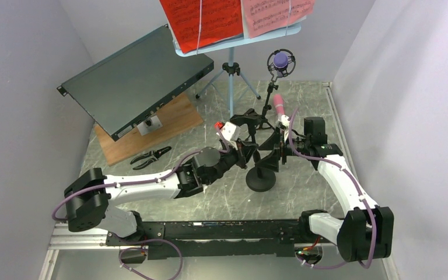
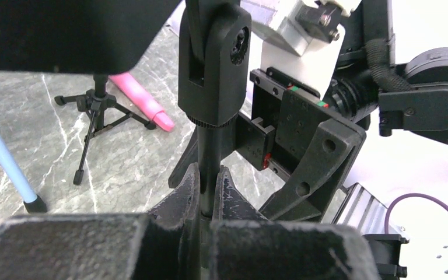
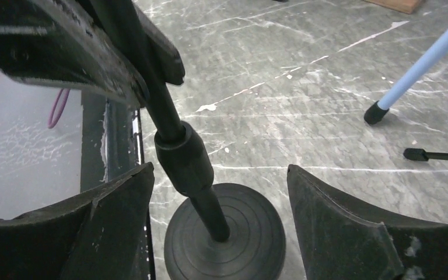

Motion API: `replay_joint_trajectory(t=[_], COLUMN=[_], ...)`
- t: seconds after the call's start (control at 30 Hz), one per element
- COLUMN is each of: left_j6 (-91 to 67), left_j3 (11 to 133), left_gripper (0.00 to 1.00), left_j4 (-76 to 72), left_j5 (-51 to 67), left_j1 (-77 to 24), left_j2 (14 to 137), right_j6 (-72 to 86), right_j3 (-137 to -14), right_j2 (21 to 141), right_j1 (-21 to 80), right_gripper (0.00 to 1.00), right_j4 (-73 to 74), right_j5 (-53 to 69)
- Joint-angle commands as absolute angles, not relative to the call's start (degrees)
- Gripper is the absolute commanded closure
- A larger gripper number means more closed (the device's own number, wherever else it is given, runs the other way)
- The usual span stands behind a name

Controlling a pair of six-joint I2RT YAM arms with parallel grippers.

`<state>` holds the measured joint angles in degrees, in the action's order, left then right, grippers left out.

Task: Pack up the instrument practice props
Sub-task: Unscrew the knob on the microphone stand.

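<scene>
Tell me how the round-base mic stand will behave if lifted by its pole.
Likely bottom-heavy: a thick disc base sits under a thin pole, so it should hang upright. The smooth, rigid-looking pole may slip or swivel in the left end effector, shut on it. The right end effector is open, so it adds no support.

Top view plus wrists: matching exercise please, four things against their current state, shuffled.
1. left gripper
2. right gripper
3. purple microphone
4. pliers

A. lying on the table by the wooden board
B. shut on the pole of the round-base stand
C. up in a black ring mount
D. open, jaws either side of that pole

Pairs: 1-B, 2-D, 3-C, 4-A
</scene>
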<state>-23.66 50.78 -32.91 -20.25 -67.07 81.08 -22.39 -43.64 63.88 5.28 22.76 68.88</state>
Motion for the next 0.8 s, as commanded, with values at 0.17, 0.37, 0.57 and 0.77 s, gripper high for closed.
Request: replay_joint_trajectory(t=[0.17, 0.37, 0.57, 0.77], left_j6=[-24.85, -23.97, -24.74, -26.26], left_j3=[50.16, 50.84, 50.11, 41.52], left_gripper=[1.00, 1.00, 1.00, 0.18], left_j4=[-46.48, -48.66, -48.41, -49.67], left_j5=[-18.94, -19.43, -19.80, -10.01], left_j1=[-65.79, -65.74, -65.62, -61.92], left_j2=[75.06, 75.10, 74.41, 69.60], right_j6=[-26.64, -26.33, -28.94, -27.19], right_j3=[-42.86, -42.41, -44.95, -45.56], right_j2=[65.29, 65.78, 65.55, 64.26], right_j1=[6.07, 7.99, 8.11, 5.59], right_gripper=[0.13, 0.29, 0.92, 1.00], right_j4=[23.02, 22.13, 25.30, 25.59], right_j5=[75.40, 76.62, 79.67, 87.93])
